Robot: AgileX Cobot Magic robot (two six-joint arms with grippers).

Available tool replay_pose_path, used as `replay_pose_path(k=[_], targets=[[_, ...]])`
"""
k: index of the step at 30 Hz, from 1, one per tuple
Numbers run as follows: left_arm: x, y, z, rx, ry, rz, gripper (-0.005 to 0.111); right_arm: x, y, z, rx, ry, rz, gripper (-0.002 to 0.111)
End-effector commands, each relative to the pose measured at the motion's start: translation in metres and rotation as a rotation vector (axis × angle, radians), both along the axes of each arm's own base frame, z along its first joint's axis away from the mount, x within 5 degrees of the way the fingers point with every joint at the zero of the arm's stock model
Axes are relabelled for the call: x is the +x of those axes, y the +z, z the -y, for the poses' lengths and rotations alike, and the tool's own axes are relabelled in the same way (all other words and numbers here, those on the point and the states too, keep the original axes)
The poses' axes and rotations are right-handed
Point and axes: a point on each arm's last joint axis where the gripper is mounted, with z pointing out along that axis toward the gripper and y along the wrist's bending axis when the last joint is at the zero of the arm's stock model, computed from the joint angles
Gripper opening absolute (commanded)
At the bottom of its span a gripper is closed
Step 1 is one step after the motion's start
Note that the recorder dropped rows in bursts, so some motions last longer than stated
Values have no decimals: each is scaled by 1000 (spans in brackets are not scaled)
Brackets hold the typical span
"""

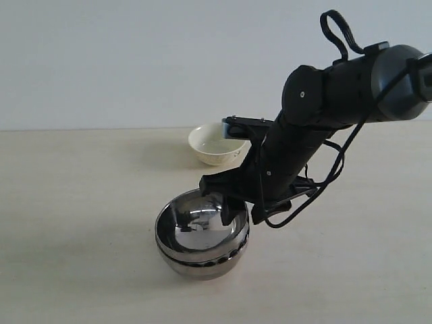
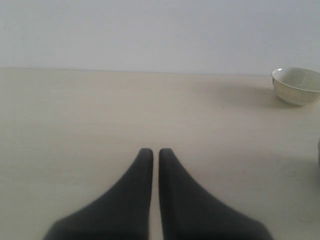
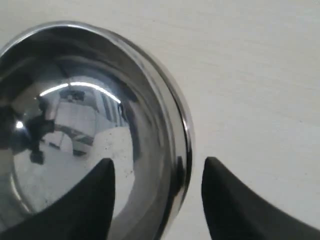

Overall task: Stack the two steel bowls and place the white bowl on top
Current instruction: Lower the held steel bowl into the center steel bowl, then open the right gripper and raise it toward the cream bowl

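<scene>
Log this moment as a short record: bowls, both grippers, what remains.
stack: two shiny round steel bowls nested, dimpled one underneath
third bowl: small cream-white glossy bowl upright on the beige table, apart from the stack
right gripper: open, jaws either side of the upper bowl's rim
left gripper: shut, empty
remaining: cream-white bowl onto stack

Lab-like test setup, bare beige table (image 1: 81,202), blank wall (image 1: 135,54)

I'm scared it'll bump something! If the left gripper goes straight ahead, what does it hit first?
Probably nothing: ahead of the shut left gripper lies only bare table. The white bowl sits off to one side. Depth is hard to judge.
</scene>
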Motion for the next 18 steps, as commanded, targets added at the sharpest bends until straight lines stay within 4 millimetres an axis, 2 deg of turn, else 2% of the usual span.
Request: replay_pose_path(k=[1, 6, 18], targets=[[0, 0, 0, -15, 5, 9, 4, 0, 3, 0, -1, 25, 24, 31], [0, 0, 0, -15, 5, 9, 4, -1, 2, 2, -36, 50, 19, 0], [0, 0, 0, -15, 5, 9, 4, 0, 1, 5, -68, 65, 37, 0]])
